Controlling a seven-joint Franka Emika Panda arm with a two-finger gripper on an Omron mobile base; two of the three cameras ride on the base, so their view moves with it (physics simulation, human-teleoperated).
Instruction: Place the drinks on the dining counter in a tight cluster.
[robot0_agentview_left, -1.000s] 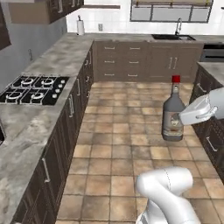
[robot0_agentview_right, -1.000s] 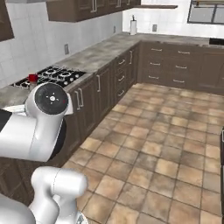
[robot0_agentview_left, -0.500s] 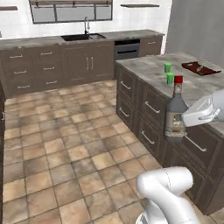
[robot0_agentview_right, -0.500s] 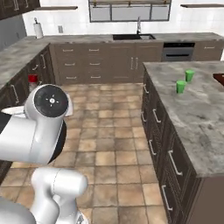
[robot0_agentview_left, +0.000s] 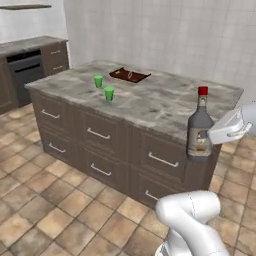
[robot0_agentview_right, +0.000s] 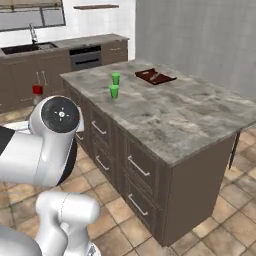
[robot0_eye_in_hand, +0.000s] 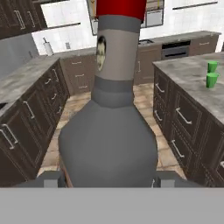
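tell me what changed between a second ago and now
The base has turned, so both base views swung from the stove-side counter and tiled floor round to the grey-beige marbled dining counter with its two green cups and dark tray. That is the camera moving, not the things. The gripper stays closed on the grey-brown glass bottle with the red cap, carried upright, not yet over the counter.

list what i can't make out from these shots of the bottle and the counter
- Fingers on the bottle: in the hand view they show only at either side of its body; in the left base view the hand hides where they touch.
- Bottle in the right base view: the arm's joint hides all but the red cap.
- Bottle label: blurred in the left base view.
- Dark tray on the dining counter: contents too small.
- Two green cups: too small to tell whether they hold anything.
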